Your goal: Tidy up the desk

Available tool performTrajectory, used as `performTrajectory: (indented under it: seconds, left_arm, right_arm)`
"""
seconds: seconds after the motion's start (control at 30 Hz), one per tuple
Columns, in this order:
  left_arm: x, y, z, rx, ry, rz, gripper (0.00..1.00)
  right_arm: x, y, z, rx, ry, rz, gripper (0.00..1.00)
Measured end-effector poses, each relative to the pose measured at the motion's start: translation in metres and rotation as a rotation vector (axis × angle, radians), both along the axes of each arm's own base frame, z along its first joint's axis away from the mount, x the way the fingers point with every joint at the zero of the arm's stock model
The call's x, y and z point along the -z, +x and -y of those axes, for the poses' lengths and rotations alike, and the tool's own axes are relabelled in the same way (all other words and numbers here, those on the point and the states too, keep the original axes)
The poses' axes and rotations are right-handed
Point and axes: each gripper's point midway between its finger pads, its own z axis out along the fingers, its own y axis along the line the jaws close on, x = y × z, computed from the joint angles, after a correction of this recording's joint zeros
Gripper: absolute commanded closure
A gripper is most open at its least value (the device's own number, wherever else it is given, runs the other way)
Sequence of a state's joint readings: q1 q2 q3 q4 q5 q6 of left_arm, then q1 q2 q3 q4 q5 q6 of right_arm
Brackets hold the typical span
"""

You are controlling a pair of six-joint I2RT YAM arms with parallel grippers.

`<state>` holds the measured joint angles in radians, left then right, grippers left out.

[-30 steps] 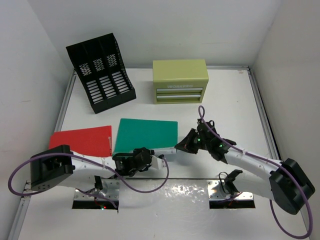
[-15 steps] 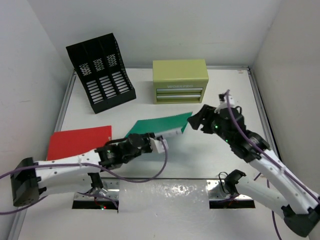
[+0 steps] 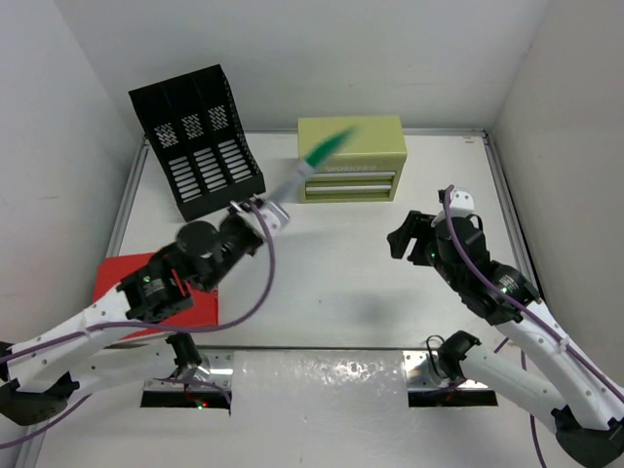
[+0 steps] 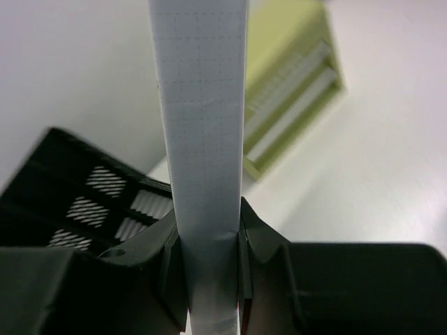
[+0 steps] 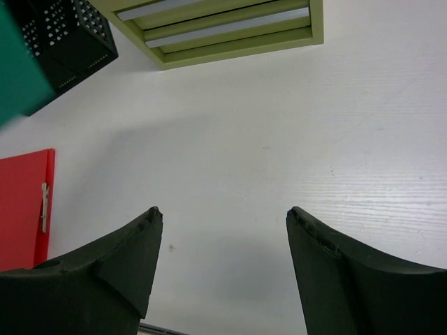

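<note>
green folder (image 3: 327, 148): blurred | red folder (image 3: 110, 277): part-hidden under left arm (image 3: 97, 327)

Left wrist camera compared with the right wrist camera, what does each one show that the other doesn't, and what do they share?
Left wrist only: the left gripper clamped on the green folder's pale edge. Right wrist only: the red folder lying flat, and the right gripper open with nothing in it. Both: the desk, the black file rack, the olive drawer box, and part of the green folder.
</note>
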<state>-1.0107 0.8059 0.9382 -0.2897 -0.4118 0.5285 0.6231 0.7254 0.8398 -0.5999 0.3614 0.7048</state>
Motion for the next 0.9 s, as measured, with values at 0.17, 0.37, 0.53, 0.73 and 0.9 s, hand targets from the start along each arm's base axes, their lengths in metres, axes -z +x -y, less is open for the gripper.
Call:
performTrajectory:
  seconds: [0.17,0.37,0.53,0.73,0.9]
  left_arm:
    - [-0.099,0.016,-0.055,-0.252,-0.235,0.125,1.00]
    - [-0.156,0.031,-0.100,-0.482,-0.376,0.204,1.00]
    - [-0.182,0.080,-0.125,-0.662,-0.433,0.230,1.00]
    - [-0.151,0.170,-0.197,-0.883,-0.452,0.156,1.00]
    - [-0.101,0.181,-0.215,-0.931,-0.441,0.052,1.00]
  right_arm:
    - [0.000,0.001,0.002,-0.005,-0.020,0.008,0.30]
    - [-0.003,0.003,0.002,-0.017,-0.039,0.039,0.30]
    - [0.000,0.008,0.001,-0.035,-0.070,0.061,0.30]
    - [0.016,0.017,-0.006,-0.067,-0.103,0.066,0.30]
    - [0.038,0.016,-0.005,-0.075,-0.124,0.059,0.30]
